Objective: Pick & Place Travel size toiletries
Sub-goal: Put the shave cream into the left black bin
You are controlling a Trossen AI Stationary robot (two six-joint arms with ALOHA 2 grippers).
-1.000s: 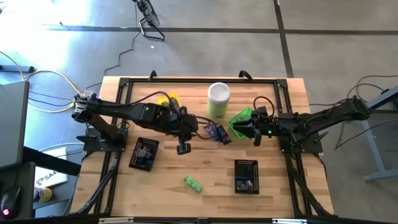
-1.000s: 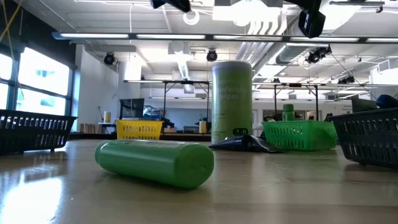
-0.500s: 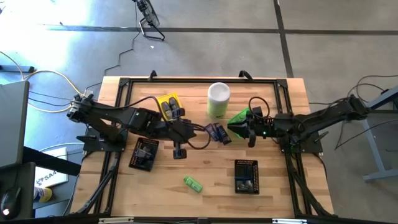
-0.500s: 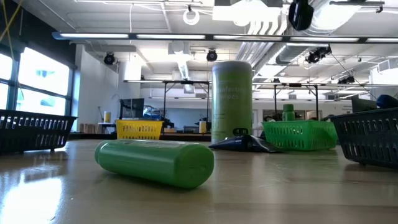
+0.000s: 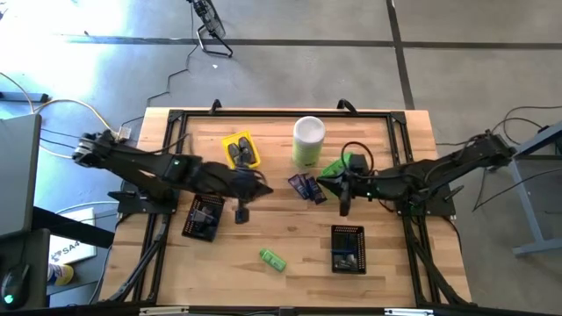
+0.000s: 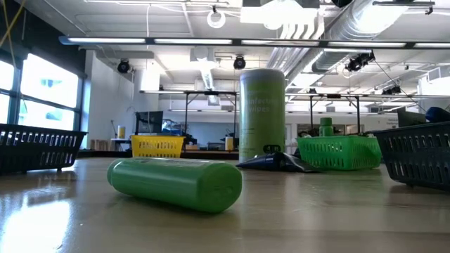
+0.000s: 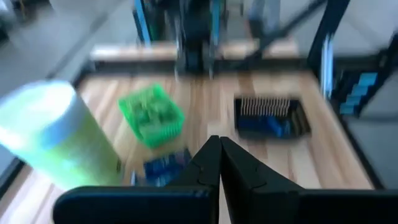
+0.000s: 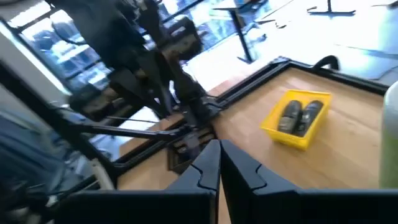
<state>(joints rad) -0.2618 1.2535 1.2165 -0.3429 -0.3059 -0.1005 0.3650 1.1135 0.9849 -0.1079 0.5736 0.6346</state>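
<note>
A bright green mini bottle (image 5: 272, 259) lies on its side near the table's near edge, large in the low view (image 6: 176, 183). Three dark navy packets (image 5: 307, 187) lie flat at mid-table, beside the canister (image 6: 274, 161). Two dark grey oval pieces (image 8: 298, 117) sit in the yellow tray (image 5: 240, 149). My left gripper (image 5: 241, 211) hovers shut and empty beside the left black tray (image 5: 204, 217); its wrist view shows the shut fingers (image 7: 219, 152). My right gripper (image 5: 344, 204) hovers shut and empty just right of the packets (image 8: 219, 155).
The tall pale-green canister (image 5: 309, 140) stands at the far middle. The green tray (image 5: 336, 167) is partly under my right arm. A second black tray (image 5: 348, 248) holding items sits at near right. Bare wood lies between the black trays, around the green bottle.
My left gripper has risen a little and turned, and still hangs beside the left black tray. My right gripper has moved from the green tray toward the table's middle and slightly nearer. Both have left the top of the low view.
</note>
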